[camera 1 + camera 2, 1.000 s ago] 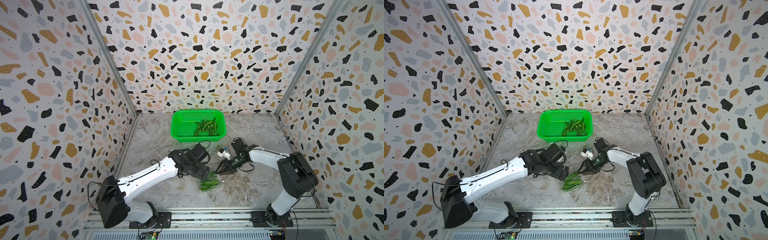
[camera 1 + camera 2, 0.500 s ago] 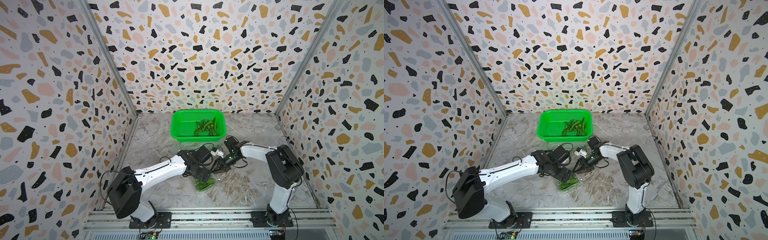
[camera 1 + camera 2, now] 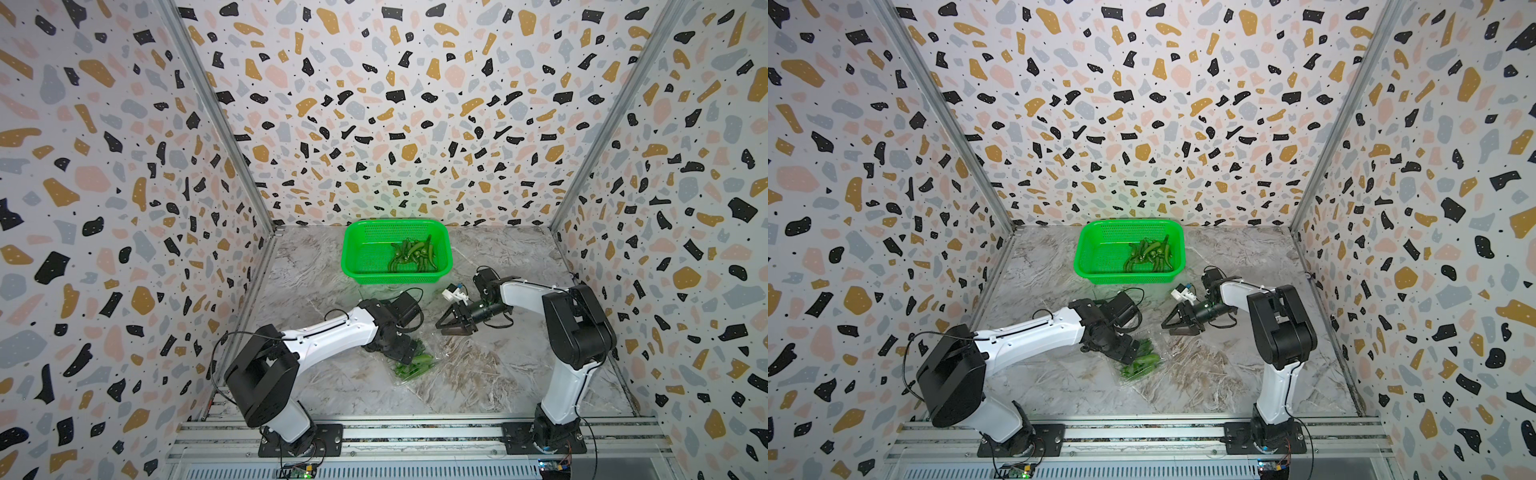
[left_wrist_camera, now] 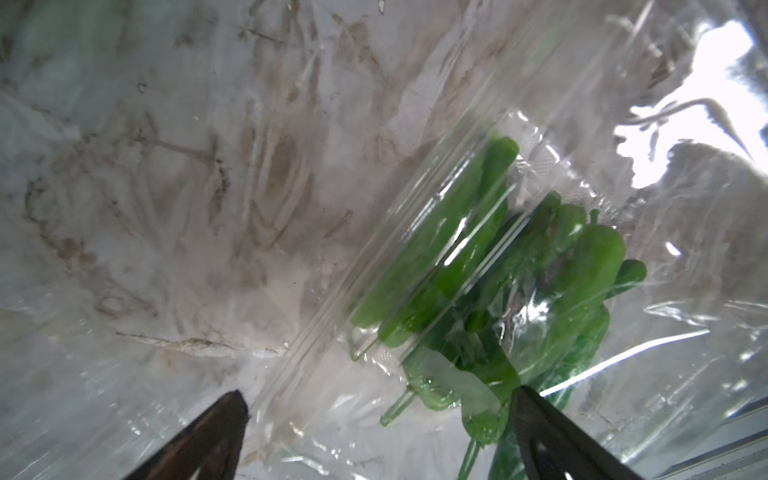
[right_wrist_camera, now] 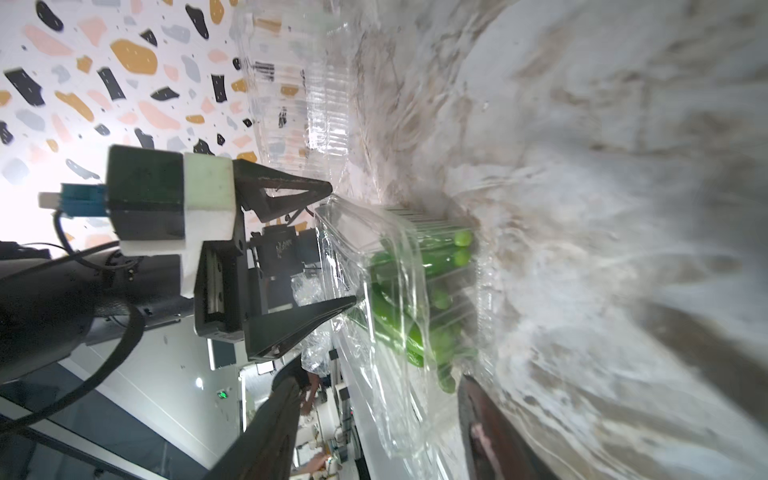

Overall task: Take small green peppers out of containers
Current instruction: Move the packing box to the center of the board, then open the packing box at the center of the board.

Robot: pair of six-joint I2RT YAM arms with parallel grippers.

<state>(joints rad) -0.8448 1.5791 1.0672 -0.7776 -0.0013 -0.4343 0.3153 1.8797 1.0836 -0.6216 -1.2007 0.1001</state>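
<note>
1. Jaws of the left gripper (image 4: 376,409) stand spread wide at one end of a clear container (image 5: 353,220) lying on the table (image 3: 498,374); the right gripper (image 3: 441,327) is also spread and empty, near it
2. Small green peppers (image 4: 449,266) lie inside; others sit in the green basket (image 3: 353,266)
3. Slick film may slip from a shallow pinch, or closing jaws may crush a pepper
</note>
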